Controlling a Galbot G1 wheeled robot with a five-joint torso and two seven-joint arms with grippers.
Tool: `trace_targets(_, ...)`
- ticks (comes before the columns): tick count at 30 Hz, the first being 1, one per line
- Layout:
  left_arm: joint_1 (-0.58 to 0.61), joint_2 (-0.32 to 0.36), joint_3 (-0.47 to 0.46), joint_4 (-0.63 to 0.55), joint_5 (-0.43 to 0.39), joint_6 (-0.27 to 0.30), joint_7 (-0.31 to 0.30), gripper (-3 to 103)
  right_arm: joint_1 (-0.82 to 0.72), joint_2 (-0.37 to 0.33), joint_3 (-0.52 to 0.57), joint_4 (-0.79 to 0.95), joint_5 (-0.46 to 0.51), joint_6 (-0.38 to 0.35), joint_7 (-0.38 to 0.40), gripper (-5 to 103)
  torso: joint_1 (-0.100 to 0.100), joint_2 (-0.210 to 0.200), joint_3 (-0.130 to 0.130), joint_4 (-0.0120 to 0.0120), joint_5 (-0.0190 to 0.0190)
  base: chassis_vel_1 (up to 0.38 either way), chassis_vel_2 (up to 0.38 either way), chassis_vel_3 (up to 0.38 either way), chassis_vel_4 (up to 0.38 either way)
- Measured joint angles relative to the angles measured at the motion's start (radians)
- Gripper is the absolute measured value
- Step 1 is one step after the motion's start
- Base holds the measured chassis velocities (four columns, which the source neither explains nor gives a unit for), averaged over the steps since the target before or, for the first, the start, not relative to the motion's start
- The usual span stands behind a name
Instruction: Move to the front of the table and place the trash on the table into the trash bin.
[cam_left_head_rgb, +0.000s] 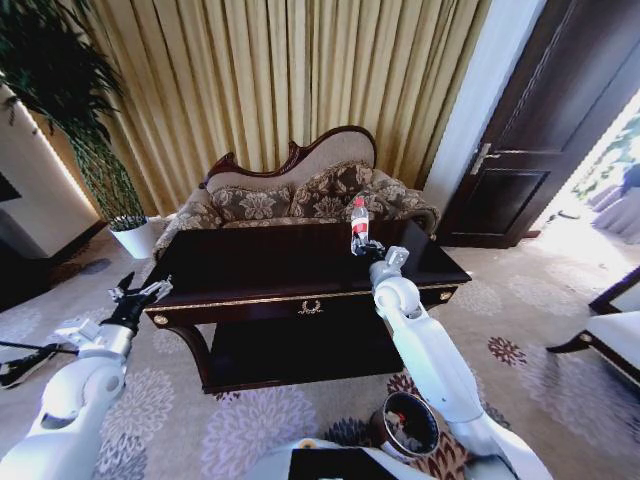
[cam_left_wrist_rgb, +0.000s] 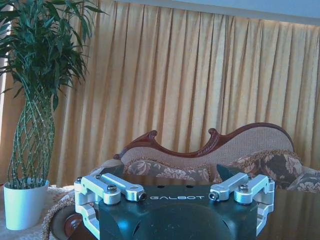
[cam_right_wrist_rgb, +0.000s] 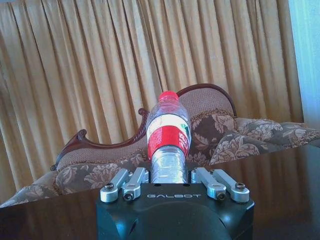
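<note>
I have the right gripper (cam_left_head_rgb: 362, 247) out over the table (cam_left_head_rgb: 250, 265), near its back edge and toward the right end. Its fingers are closed around the lower body of the clear plastic bottle (cam_left_head_rgb: 359, 224), which stands upright with its red cap on top and its red label above the grip. From the right wrist camera I see the bottle (cam_right_wrist_rgb: 168, 137) rising straight out between the gripper's (cam_right_wrist_rgb: 170, 181) silver linkages, both sides drawn in tight against it; whether its base touches the tabletop I cannot tell.

The left gripper (cam_left_head_rgb: 137, 297) hangs off the table's left end, just beside the front-left corner and clear of the wood. Its fingers are spread apart and carry nothing; the left wrist camera shows the gripper (cam_left_wrist_rgb: 175, 192) with its linkages wide.

The trash bin (cam_left_head_rgb: 406, 425) sits on the patterned carpet (cam_left_head_rgb: 200, 420) in front of the table, below its front edge toward the right, under my right forearm. Something pale lies inside it, too small to make out.

Behind the table stands a floral sofa (cam_left_head_rgb: 300, 195).
</note>
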Motion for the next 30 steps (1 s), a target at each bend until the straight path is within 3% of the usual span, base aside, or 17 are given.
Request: trace_targets(30,0.000,0.005,0.001,-0.009,-0.005,0.003,-0.001,100,-0.013,-0.005,0.009,0.005,-0.017,0.011,-0.012,32,0.000,0.000,0.000,0.0000,0.0000,0.054,-0.059,-0.052,0.051)
